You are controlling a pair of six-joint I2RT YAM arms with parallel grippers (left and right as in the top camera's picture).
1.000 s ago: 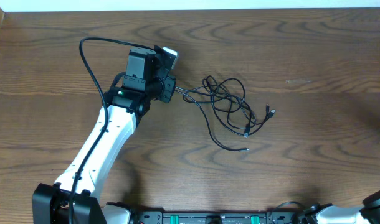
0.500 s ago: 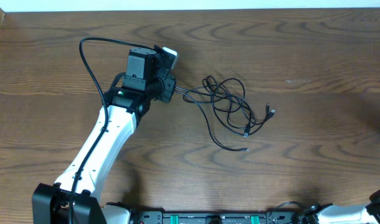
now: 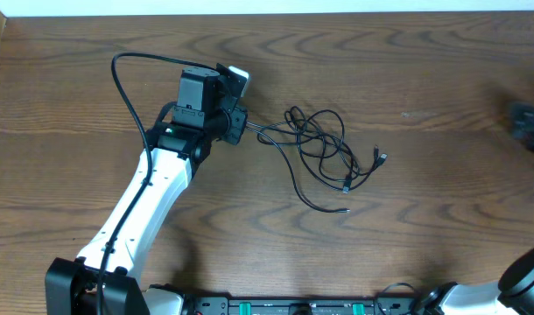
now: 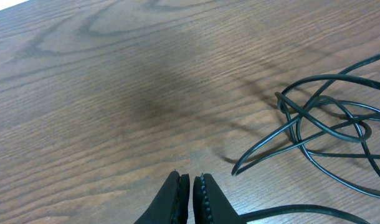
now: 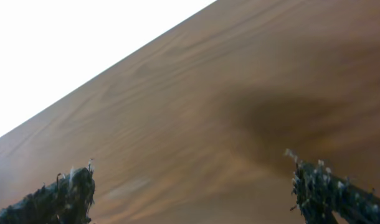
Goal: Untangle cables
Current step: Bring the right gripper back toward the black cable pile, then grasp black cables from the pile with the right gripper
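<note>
Left pincer (image 4: pixel 191 186) shut — right pincer (image 5: pixel 191 175) wide open

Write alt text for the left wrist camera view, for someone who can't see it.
The left pincer, shut, points across a brown wood-grain table. To its right lies a loose tangle of thin black cables, one strand passing close beside the pincer.

A tangle of cables (image 3: pixel 324 149) lay at the centre of the table (image 3: pixel 442 227), with loose ends trailing toward 4 and 5 o'clock. The left arm (image 3: pixel 153 206) barred the approach from 8 o'clock, and the left gripper (image 3: pixel 246 129) sat at the tangle's 9 o'clock edge. Bare wood stood open from 12 round to 6 o'clock, except for the blurred right gripper (image 3: pixel 528 124) at the far 3 o'clock edge
</note>
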